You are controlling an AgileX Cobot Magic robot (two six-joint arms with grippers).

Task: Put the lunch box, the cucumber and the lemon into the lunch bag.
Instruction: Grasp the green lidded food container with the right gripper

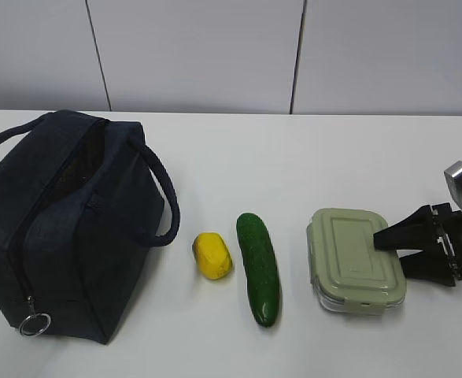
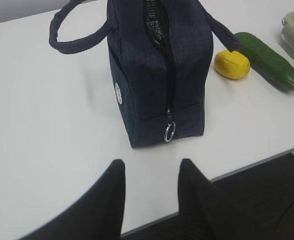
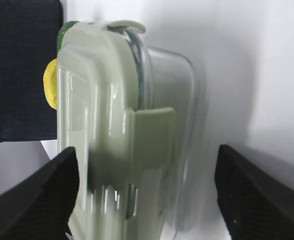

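The dark navy lunch bag [image 1: 65, 228] stands at the left with its top zip parted. To its right, in a row, lie the yellow lemon [image 1: 212, 256], the dark green cucumber [image 1: 260, 268] and the lunch box [image 1: 352, 256] with its sage-green lid. My right gripper [image 1: 388, 250] comes in low from the right, open wide around the box's right end. In the right wrist view the lunch box [image 3: 111, 125] fills the space inside my right gripper [image 3: 147, 150], with a clear gap at the right finger. My left gripper [image 2: 152, 162] hovers open and empty before the lunch bag [image 2: 157, 75].
A metal ring pull [image 2: 170, 132] hangs at the bag's near end. The bag's looped handles [image 1: 161, 197] hang out to both sides. The white table's front edge [image 2: 247, 167] runs just beneath my left gripper. A panelled wall [image 1: 215, 55] closes the back.
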